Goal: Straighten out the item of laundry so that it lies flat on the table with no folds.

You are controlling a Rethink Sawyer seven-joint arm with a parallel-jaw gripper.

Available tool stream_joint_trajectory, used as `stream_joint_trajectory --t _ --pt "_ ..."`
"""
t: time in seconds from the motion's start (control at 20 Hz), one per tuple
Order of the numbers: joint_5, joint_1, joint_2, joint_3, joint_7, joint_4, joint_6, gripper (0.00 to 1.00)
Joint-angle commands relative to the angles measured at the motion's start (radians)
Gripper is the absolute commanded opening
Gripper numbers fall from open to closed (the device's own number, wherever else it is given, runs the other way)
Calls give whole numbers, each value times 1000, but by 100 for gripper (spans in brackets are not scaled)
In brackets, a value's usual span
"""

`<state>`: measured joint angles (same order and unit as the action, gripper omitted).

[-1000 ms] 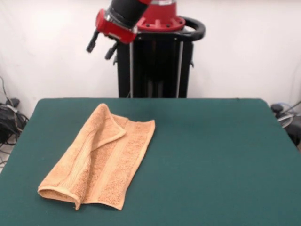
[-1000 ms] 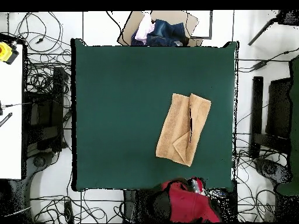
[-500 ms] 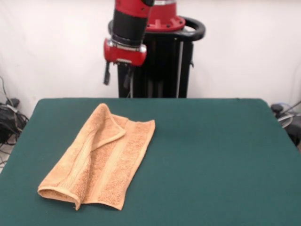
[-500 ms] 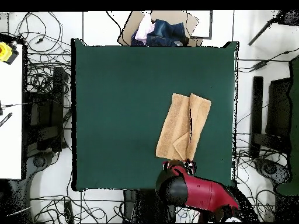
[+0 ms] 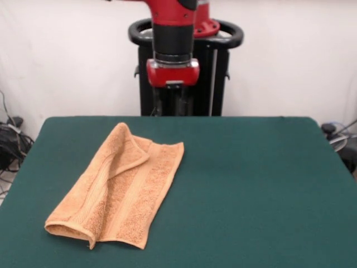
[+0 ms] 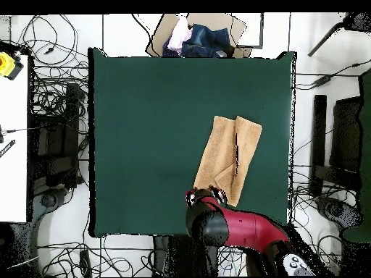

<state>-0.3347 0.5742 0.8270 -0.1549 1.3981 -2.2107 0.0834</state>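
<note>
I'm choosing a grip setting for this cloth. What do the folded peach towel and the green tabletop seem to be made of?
The peach rectangular towel looks like looped terry cloth, probably cotton: a nubby, matte pile with flatter woven bands and soft rolled folds. The dark green tabletop appears covered in felt or a similar matte fabric: even colour, no shine or grain. What lies under the covering cannot be seen.

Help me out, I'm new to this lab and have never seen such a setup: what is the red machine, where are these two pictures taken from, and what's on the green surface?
The red and black machine is a robot arm on a black pedestal. One picture looks across the table at the robot; the other looks straight down from above. On the green table lies a peach towel, folded over itself lengthwise, not yet flat. The arm's end hangs above the table's robot side, near one end of the towel. Its gripper is hard to make out against the dark pedestal, and it touches nothing.
</note>
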Motion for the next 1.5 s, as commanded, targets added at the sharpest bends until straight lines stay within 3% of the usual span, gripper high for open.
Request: stream_joint_trajectory --t 0.05,0.45,0.7,1.35,1.5 --pt "11 22 -100 -187 200 -25 -133 100" --pt "-70 -30 -411 -45 150 172 -311 100" --pt "-72 -62 -553 12 124 305 -346 100" --pt "-24 -135 -635 76 155 389 -402 100" --pt "28 -207 -645 142 150 407 -399 100"
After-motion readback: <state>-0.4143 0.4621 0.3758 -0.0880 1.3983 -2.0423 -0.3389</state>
